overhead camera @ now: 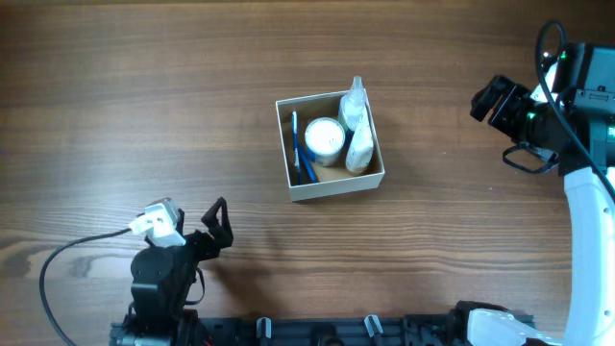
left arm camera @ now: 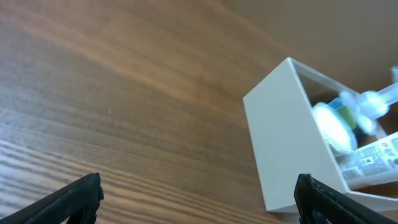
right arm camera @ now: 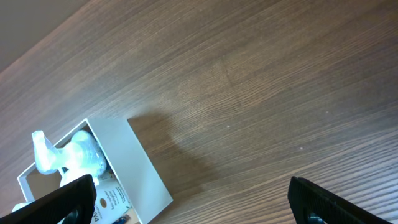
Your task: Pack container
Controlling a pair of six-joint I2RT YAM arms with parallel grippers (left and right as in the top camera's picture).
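Note:
The container (overhead camera: 298, 186), a square open-top box with thin white walls and a tan inside, sits at the table's middle. It holds a round white-lidded jar (overhead camera: 325, 135), two white bottles (overhead camera: 357, 130) and a blue pen (overhead camera: 296, 144). It also shows in the left wrist view (left arm camera: 283, 143) and in the right wrist view (right arm camera: 134, 165). My left gripper (overhead camera: 221, 223) is open and empty at the front left, well clear of the box. My right gripper (overhead camera: 495, 99) is open and empty at the far right, apart from the box.
A black cable (overhead camera: 58, 264) loops from the left arm at the front left edge. A black rail with clamps (overhead camera: 317, 332) runs along the table's front edge.

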